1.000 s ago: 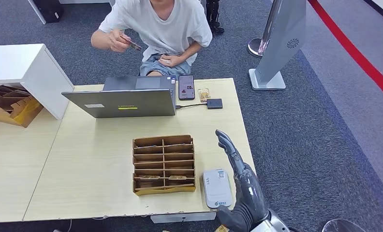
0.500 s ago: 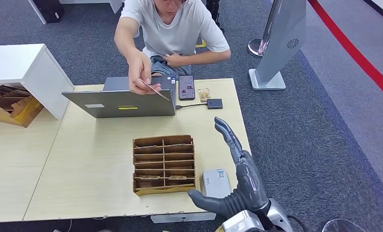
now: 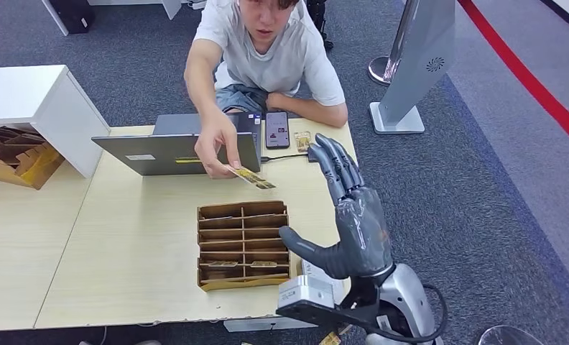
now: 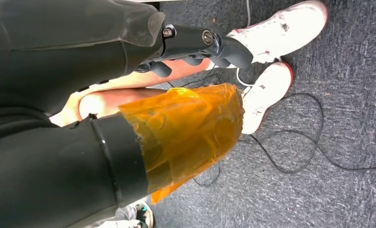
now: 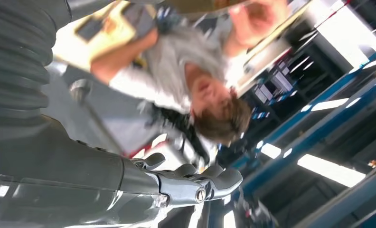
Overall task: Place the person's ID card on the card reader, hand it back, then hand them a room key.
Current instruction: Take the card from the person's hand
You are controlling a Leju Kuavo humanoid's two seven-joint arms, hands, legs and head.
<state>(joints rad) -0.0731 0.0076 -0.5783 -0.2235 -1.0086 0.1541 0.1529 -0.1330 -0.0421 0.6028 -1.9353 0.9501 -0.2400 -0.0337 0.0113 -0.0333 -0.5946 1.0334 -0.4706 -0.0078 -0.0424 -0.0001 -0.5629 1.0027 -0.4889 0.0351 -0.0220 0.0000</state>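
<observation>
Right hand (image 3: 353, 215), grey, raised over table's right edge, fingers spread, thumb out, holding nothing. Small yellowish patterned ID card (image 3: 253, 177) pinched in person's hand (image 3: 215, 149), held out above brown cardboard compartment tray (image 3: 243, 244), apart from robot hand. Versus earlier: hand has risen, card has come forward past grey laptop (image 3: 177, 153). Left wrist view: left hand (image 4: 195, 45) hangs over carpet, fingers curled, empty.

Right hand (image 3: 353, 215) has lifted up off the table, fingers spread beside the cardboard organizer (image 3: 243, 244). The person's hand (image 3: 213, 147) reached over it, holding out the ID card (image 3: 253, 177).
</observation>
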